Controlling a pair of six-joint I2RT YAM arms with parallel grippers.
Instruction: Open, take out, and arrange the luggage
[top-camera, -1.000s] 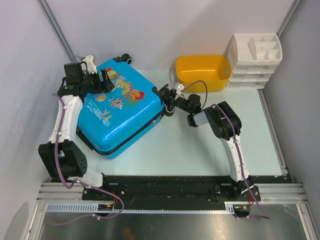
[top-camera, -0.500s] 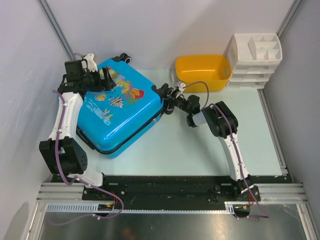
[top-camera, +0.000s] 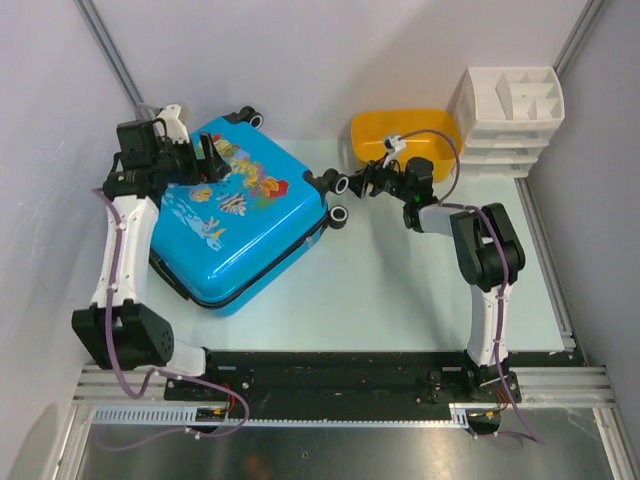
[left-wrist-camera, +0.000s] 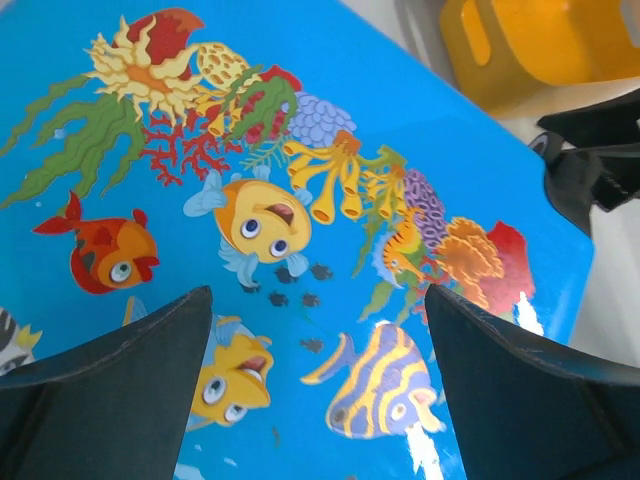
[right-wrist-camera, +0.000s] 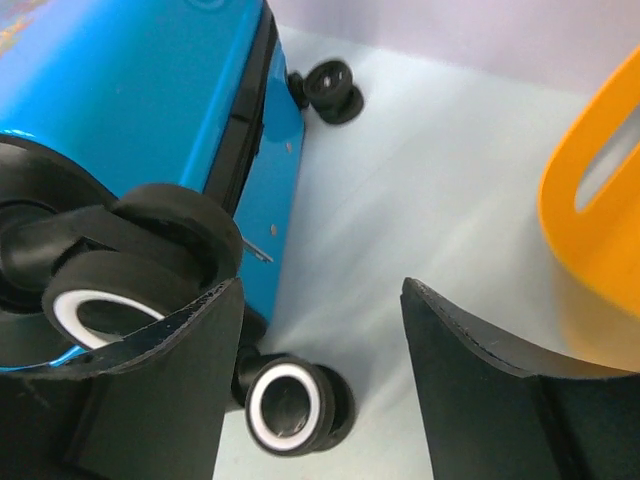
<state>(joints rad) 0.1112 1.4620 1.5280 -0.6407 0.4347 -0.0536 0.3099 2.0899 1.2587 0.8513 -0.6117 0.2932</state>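
Observation:
The luggage (top-camera: 240, 225) is a bright-blue hard-shell suitcase with a fish print, lying flat and zipped shut on the left of the table. My left gripper (top-camera: 210, 160) hovers over its far-left part. In the left wrist view it (left-wrist-camera: 318, 300) stands open above the printed lid (left-wrist-camera: 300, 150), holding nothing. My right gripper (top-camera: 362, 183) is beside the wheel end, just off the black wheels (top-camera: 338, 215). In the right wrist view it (right-wrist-camera: 322, 285) is open over bare table, with a wheel (right-wrist-camera: 290, 405) low between the fingers and the blue shell (right-wrist-camera: 150, 90) to the left.
A yellow plastic tub (top-camera: 405, 143) stands at the back, right behind my right gripper, and shows at the right edge (right-wrist-camera: 600, 200) of the right wrist view. A white stacked drawer organiser (top-camera: 508, 120) sits in the back right corner. Walls enclose the table on three sides.
My right gripper has opened and drawn back from the suitcase's wheel end toward the yellow tub, its arm swinging right. The left gripper opened a little wider and stayed over the lid.

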